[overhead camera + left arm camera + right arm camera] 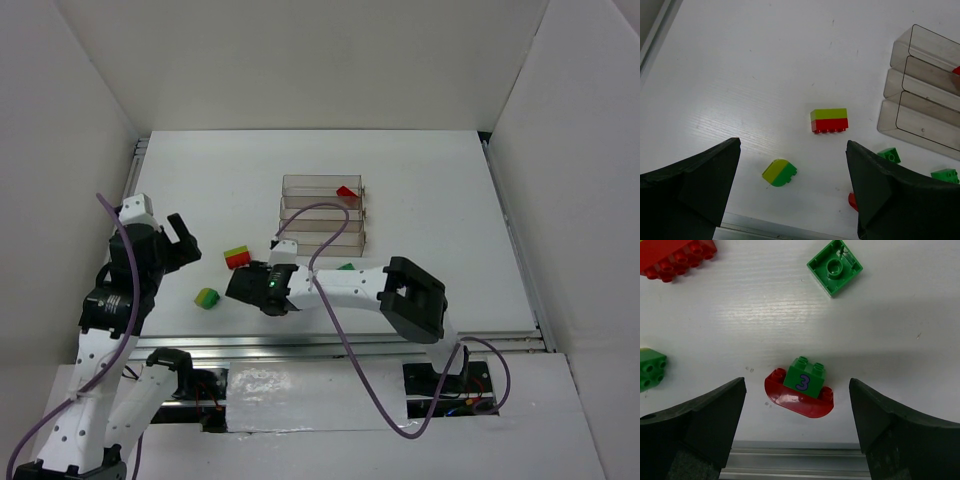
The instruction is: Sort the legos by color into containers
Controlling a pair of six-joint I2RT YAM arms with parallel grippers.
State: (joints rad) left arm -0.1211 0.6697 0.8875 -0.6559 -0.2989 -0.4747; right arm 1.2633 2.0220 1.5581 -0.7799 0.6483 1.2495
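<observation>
On table [420, 180]: three containers [322, 215], farthest holding one red lego [347, 191]; five loose pieces [829, 120]. Left pincer [793, 146] spread; right pincer [797, 385] spread astride red-green stack [800, 405], its "3" legible only from right wrist

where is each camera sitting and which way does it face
Top external: above and behind the bases, looking down on the table; left arm, right arm show.
Left wrist: on the left arm, facing down past the open left hand at a yellow-green-on-red stack and the containers.
Right wrist: on the right arm, facing down past the open right hand at a green-on-red piece.
Top and left wrist share the stack and containers.
</observation>
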